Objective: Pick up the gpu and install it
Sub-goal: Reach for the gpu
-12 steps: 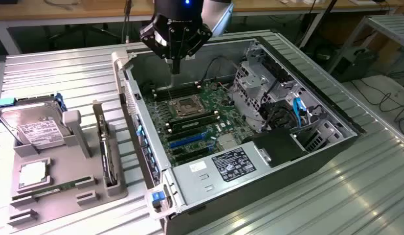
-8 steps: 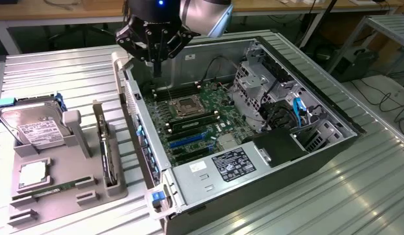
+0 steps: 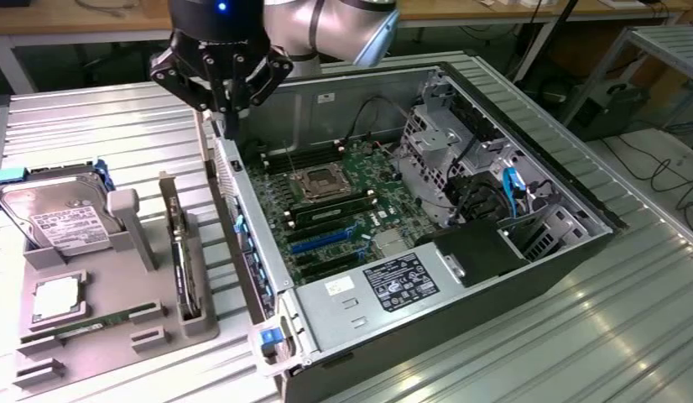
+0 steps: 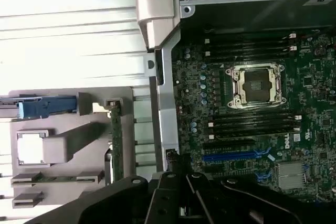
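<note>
1. Nearest me, the grey holder [image 3: 112,285] sits on the table, with the memory stick [image 3: 101,322] standing on edge in it.
2. The gpu [image 3: 184,273] stands on edge in the holder's slot, just beside the open computer case [image 3: 324,101], untouched.
3. Behind it, the hard drive [image 3: 55,214] stands upright.
4. The motherboard [image 3: 369,168] lies bare inside the case.
5. Farthest off, the gripper [image 3: 226,117] hangs over the case's wall, fingers pinched together, carrying nothing.

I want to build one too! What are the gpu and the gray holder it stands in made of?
The gpu looks like green circuit board, probably fibreglass, with a dull finish. The gray holder seems matte plastic: even gray, no shine, chunky moulded slots.
</note>
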Action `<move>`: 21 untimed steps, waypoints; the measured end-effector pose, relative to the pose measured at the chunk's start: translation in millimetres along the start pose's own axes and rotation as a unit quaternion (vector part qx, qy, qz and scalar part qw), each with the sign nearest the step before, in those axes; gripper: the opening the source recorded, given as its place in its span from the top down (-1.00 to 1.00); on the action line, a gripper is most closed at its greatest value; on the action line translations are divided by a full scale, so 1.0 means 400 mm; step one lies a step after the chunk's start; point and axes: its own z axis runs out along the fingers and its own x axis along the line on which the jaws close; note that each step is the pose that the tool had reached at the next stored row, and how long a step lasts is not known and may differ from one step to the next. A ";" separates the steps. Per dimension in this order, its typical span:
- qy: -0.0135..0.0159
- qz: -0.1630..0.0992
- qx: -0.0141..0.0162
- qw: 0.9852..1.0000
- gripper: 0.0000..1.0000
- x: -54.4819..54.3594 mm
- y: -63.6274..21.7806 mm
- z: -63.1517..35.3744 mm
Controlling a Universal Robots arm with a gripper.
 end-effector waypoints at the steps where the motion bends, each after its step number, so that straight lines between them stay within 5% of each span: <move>1: 0.000 0.000 0.000 1.000 0.79 0.015 -0.001 0.000; 3: 0.000 0.000 0.000 1.000 0.79 0.054 -0.004 -0.001; 14: 0.000 -0.001 0.000 1.000 0.79 0.167 -0.014 -0.002; 21: 0.000 -0.004 0.000 1.000 0.79 0.202 -0.039 0.001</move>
